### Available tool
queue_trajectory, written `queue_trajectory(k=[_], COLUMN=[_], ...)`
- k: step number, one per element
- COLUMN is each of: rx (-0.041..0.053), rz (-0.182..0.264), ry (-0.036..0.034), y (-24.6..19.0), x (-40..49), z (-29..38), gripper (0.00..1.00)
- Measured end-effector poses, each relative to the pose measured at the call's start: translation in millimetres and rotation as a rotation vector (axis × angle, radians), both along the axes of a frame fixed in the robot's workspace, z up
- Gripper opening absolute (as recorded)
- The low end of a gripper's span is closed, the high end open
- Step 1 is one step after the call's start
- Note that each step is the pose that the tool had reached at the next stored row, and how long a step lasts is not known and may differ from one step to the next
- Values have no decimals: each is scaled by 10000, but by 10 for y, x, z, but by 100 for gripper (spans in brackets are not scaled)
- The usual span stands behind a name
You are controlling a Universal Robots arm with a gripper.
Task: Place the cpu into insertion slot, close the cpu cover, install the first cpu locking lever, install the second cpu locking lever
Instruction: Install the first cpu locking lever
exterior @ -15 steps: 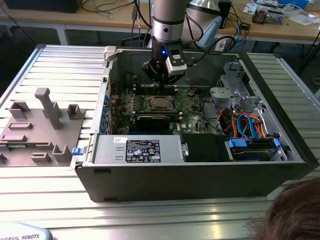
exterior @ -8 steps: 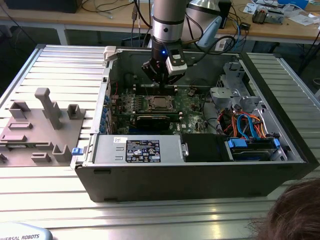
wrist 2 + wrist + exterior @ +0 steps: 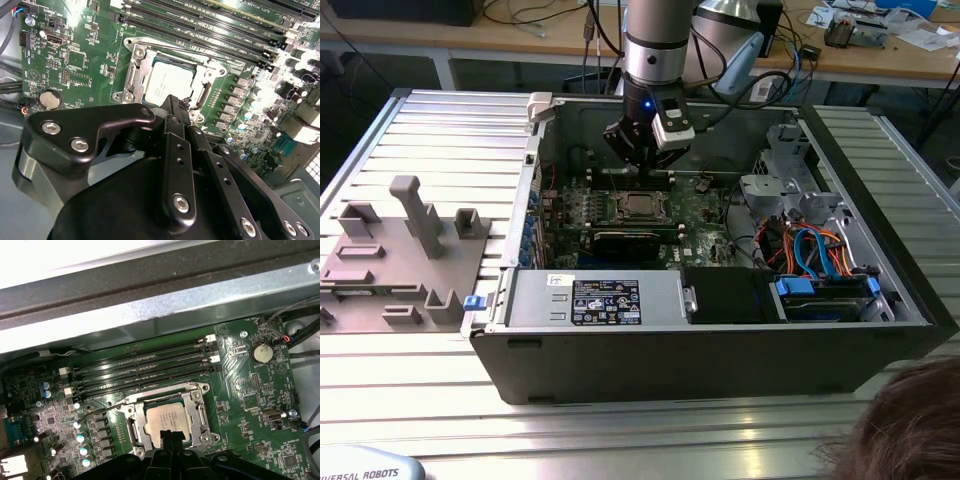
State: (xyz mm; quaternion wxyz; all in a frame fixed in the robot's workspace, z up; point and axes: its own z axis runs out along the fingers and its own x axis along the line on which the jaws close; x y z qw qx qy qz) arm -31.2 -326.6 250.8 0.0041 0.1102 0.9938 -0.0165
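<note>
Black gripper (image 3: 172,107) fingers, pressed together and holding nothing, hover at the lower centre of both wrist views just over the cpu (image 3: 169,418), which sits in the insertion slot (image 3: 134,432) under the closed cpu cover (image 3: 199,412); I judge the chip light, rigid, fragile, best gripped by its edges.

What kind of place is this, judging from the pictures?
Probably a robotics lab or test workshop. An open computer case lies on a ribbed metal table, a robot arm reaches into it above the cpu, and a wooden workbench with cables stands behind.
</note>
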Motion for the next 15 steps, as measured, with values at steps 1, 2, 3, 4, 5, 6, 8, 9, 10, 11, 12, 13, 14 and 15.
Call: queue_trajectory(k=[1, 2, 3, 4, 5, 6, 8, 9, 10, 11, 12, 13, 14, 15], rx=[0, 0, 0, 1, 0, 0, 0, 0, 0, 0, 0, 1, 0, -1], rz=[7, 15, 22, 29, 40, 46, 62, 69, 80, 88, 96, 112, 124, 133], ry=[0, 0, 1, 0, 0, 0, 0, 0, 0, 0, 0, 0, 0, 0], y=[0, 0, 0, 0, 0, 0, 0, 0, 0, 0, 0, 0, 0, 0], x=[0, 0, 0, 0, 0, 0, 0, 0, 0, 0, 0, 0, 0, 0], z=[0, 0, 0, 0, 0, 0, 0, 0, 0, 0, 0, 0, 0, 0], gripper=[11, 11, 11, 11, 11, 11, 11, 11, 11, 11, 11, 11, 11, 11])
